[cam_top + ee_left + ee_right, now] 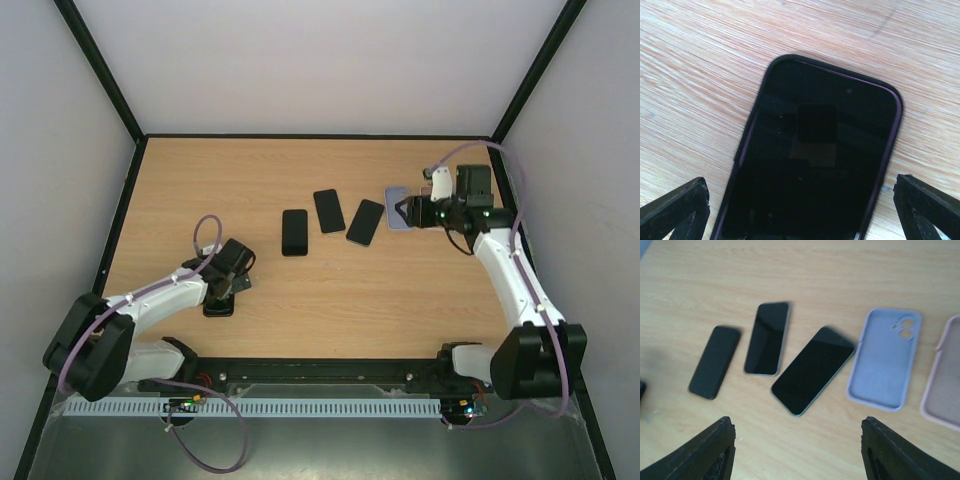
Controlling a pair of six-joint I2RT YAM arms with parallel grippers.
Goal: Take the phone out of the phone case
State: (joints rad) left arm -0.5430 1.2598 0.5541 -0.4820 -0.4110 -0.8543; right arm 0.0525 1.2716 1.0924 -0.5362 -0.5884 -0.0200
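Observation:
A phone in a dark purple phone case [815, 165] lies screen up on the wooden table, filling the left wrist view. My left gripper [802, 215] hovers just over its lower half, open, one finger on each side of it and neither touching. In the top view that phone [217, 307] sits at the near left, half under the left gripper [228, 285]. My right gripper [802, 452] is open and empty above bare table, near a bare black phone [812, 370] and an empty lavender case [885, 359]. In the top view the right gripper [405, 213] sits at the far right.
Two more dark phones [767, 338] [715, 361] lie left of the bare one; in the top view these three [294, 232] [329, 210] [365, 222] form a row mid-table. An empty pink case [942, 385] lies at the right edge. Black frame rails [118, 215] bound the table.

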